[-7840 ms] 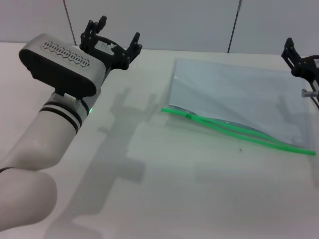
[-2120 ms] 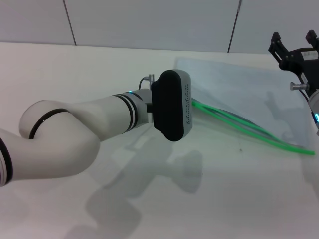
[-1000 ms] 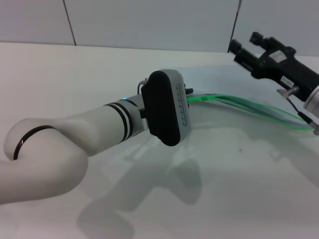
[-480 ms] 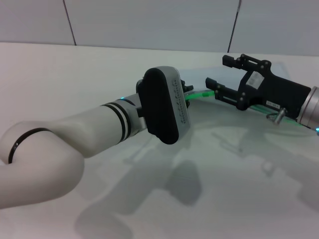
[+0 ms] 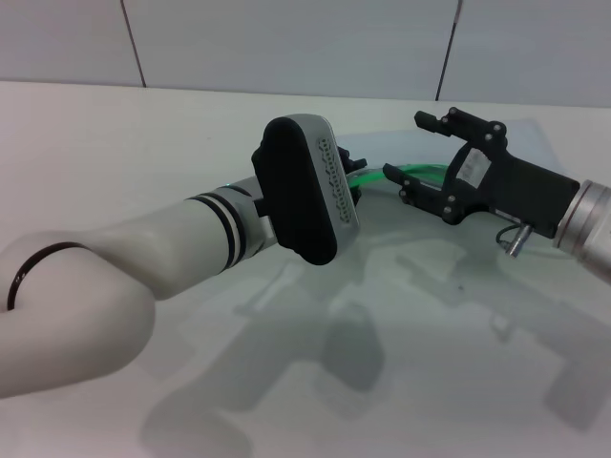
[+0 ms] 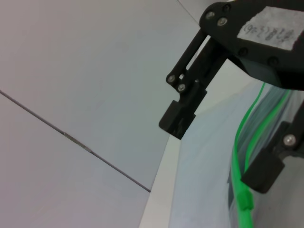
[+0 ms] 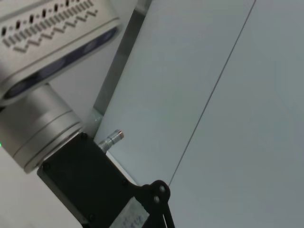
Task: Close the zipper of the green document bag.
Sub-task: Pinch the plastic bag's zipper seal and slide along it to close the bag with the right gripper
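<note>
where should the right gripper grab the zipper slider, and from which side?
Grip the slider, the small green tab on the zipper, flat sides between the fingers, coming from the bag's open end along the strip. The right gripper is open but does not yet straddle the strip; the left gripper appears to hold the end behind the wrist housing.
</note>
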You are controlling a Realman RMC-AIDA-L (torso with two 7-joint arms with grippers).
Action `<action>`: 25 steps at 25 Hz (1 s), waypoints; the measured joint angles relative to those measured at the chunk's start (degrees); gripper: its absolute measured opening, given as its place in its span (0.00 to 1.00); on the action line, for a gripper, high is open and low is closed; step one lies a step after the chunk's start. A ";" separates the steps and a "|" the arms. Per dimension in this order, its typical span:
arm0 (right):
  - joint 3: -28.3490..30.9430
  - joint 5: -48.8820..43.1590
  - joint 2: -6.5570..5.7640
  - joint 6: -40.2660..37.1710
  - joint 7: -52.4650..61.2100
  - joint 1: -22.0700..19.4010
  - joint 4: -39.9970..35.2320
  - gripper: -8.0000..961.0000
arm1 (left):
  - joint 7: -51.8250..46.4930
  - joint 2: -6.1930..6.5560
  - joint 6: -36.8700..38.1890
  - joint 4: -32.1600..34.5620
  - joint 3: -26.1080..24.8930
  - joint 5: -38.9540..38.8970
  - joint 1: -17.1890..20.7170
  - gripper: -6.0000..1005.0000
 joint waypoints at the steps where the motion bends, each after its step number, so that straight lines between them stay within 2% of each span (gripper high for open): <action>1: 0.16 -0.02 0.19 0.00 -0.73 -0.18 -0.11 0.71 | 0.00 0.04 0.26 0.20 0.00 -0.11 0.01 0.06; 9: 0.41 -0.12 1.68 0.52 -6.19 -0.93 -0.29 0.67 | -0.02 0.01 2.08 2.25 -0.81 -0.19 0.14 0.06; 18: 0.59 -0.18 2.34 4.98 -8.67 -0.95 -0.59 0.63 | -0.08 -0.03 3.29 3.41 -0.87 -0.20 0.12 0.06; 25: 0.95 -0.21 2.56 5.32 -10.73 -1.48 -0.80 0.61 | -0.09 0.02 5.32 5.02 -2.01 -0.19 1.33 0.06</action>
